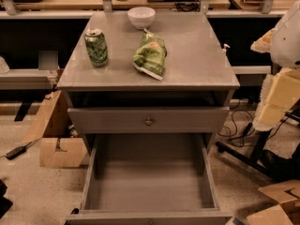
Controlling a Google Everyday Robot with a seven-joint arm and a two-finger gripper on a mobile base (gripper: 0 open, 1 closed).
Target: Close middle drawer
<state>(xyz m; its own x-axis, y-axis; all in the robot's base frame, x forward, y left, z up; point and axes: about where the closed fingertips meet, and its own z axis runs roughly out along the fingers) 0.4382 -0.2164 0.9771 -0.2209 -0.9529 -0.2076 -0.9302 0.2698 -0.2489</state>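
The grey cabinet [197, 74] has its middle drawer [150, 182] pulled far out toward me. The drawer is empty, and its front runs along the bottom edge of the view. The upper drawer [108, 121], with a small brass knob [149, 121], sits just above it and stands out a little from the cabinet. The lowest drawer is hidden under the open one. My gripper [271, 108] hangs as a pale cream shape at the right edge under the white arm [287, 39]. It is to the right of the cabinet and apart from the drawer.
On the cabinet top stand a green can [96, 47], a green chip bag [151, 55] and a white bowl [141, 17]. Cardboard boxes [58, 151] lie on the floor at the left and at the bottom right [276, 205]. A black stand base [243, 156] and cables are on the right.
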